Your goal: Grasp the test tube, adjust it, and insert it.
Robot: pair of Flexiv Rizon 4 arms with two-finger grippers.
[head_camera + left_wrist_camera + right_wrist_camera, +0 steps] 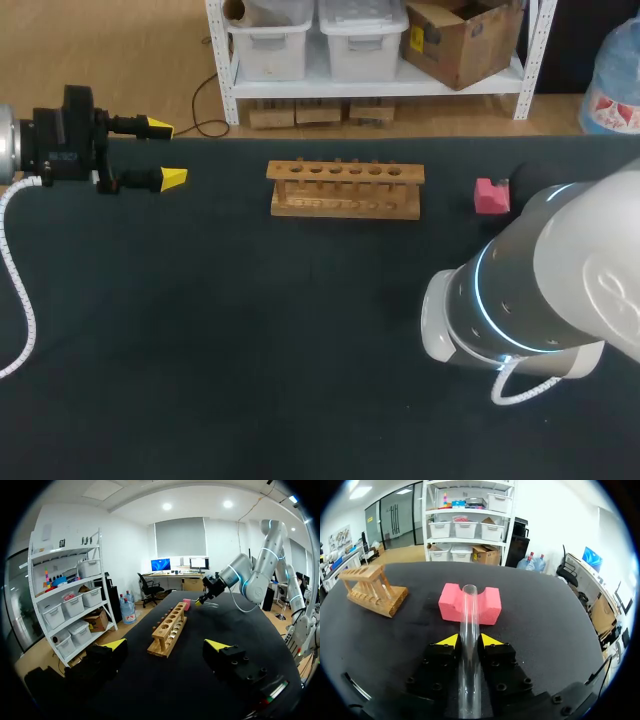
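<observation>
Two claws: right claw (469,641) tight on test tube (469,605), left claw (165,645) spread wide.

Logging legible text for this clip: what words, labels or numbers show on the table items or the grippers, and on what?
On the black body of the left gripper: a small pale mark, too small to read.
No print shows on the wooden rack, the pink block or the test tube.

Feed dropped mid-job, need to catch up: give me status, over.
Left gripper open, empty, clear of the rack. Right gripper shut on test tube, its far end over the pink block. Rack holes empty; nothing between block and rack.
</observation>
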